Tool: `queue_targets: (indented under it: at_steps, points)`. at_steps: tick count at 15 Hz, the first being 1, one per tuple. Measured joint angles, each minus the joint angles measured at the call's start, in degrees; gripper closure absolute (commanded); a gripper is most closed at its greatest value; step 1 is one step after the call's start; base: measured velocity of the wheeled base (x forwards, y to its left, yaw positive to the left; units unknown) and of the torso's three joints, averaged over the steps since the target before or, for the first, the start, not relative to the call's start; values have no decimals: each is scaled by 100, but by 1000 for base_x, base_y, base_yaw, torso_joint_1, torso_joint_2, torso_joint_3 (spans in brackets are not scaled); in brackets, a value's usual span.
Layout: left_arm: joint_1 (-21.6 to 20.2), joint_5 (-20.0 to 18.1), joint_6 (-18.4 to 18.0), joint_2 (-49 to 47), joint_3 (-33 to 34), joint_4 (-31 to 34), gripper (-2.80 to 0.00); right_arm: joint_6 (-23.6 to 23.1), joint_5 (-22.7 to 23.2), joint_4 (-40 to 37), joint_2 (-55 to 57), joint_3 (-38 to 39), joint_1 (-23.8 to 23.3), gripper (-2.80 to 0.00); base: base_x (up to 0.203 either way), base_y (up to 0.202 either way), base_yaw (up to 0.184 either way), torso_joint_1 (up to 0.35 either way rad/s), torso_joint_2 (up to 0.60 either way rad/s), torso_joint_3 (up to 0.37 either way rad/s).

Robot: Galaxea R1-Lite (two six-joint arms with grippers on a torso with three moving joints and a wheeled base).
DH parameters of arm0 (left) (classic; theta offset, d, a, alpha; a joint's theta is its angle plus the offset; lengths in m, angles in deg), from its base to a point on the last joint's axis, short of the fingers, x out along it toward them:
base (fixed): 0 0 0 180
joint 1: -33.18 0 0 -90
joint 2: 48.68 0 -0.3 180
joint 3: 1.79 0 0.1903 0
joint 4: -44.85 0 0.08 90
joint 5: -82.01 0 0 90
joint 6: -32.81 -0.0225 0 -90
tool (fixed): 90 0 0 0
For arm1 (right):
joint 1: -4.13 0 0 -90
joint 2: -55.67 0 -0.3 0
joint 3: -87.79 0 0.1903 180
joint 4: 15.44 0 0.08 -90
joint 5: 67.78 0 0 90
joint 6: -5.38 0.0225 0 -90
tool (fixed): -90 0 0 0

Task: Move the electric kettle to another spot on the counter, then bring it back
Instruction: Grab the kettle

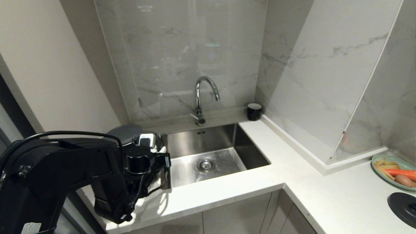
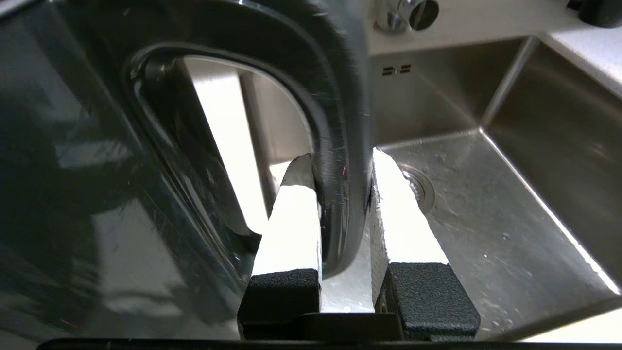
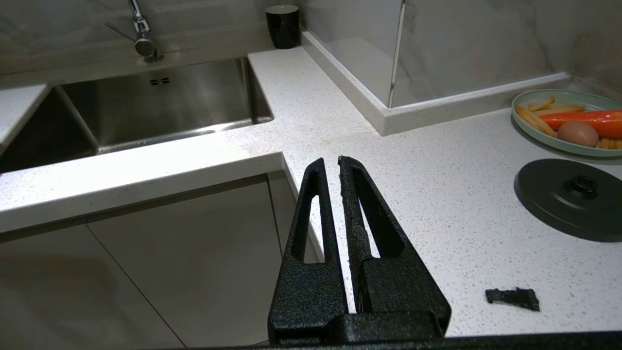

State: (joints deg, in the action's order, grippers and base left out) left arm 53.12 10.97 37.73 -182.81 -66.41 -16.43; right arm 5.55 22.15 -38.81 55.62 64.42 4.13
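Kettle-handling comes first: the electric kettle [image 2: 87, 170] stands on the counter [image 1: 208, 195] at the sink's left edge, right in front of the left gripper [image 2: 346, 194], whose two white-padded fingers [image 2: 291, 218] are clamped on the lower run of the big loop handle [image 2: 335, 97]. That handle looks like the only sensible hold; the body is glossy, rigid and likely slick, too wide for the jaws, and if there is water inside, which cannot be seen under the grey lid [image 1: 125, 133], it would hang heavy and want to swing about the thin grip. I judge a slow, upright lift safest. Just beyond the gripper's right finger lies the steel sink [image 2: 486, 194], holding nothing but its drain [image 1: 205, 164] and a few droplets. Farther off, past the faucet [image 1: 203, 94], a small black cup [image 1: 254, 111] sits in the corner; its contents are not visible. The right gripper [image 3: 330, 163], with fingers pressed together and holding nothing, hangs over the counter's front corner; to its right are a flat black base disc [image 3: 568, 199] and, beyond that, a green plate [image 3: 529, 97] with a carrot, an egg and pale sticks.
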Motion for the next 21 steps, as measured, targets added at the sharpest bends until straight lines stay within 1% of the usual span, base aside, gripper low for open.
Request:
queue_targets:
  at_steps: [2, 6, 13, 15, 17, 21]
  points:
    - [-18, 2, -144, 114, -41, 0, 0, 1, 0, 0, 0, 0, 0, 0, 0, 0, 0, 0, 0, 0]
    - [-18, 8, -265, 225, -53, -7, 0, 1, -1, 0, 0, 0, 0, 0, 0, 0, 0, 0, 0, 0]
    - [-12, 14, -314, 389, -65, -10, 0, 1, -2, 0, 0, 0, 0, 0, 0, 0, 0, 0, 0, 0]
    - [54, 82, -480, 425, -59, -16, 0, 1, -2, -2, 0, 0, 0, 0, 0, 0, 0, 0, 0, 0]
    - [129, 225, -501, 430, -76, -24, 0, 1, -4, 0, 0, 0, 0, 0, 0, 0, 0, 0, 0, 0]
    - [339, 290, -505, 425, -84, -28, 0, 0, -3, 0, 0, 0, 0, 0, 0, 0, 0, 0, 0, 0]
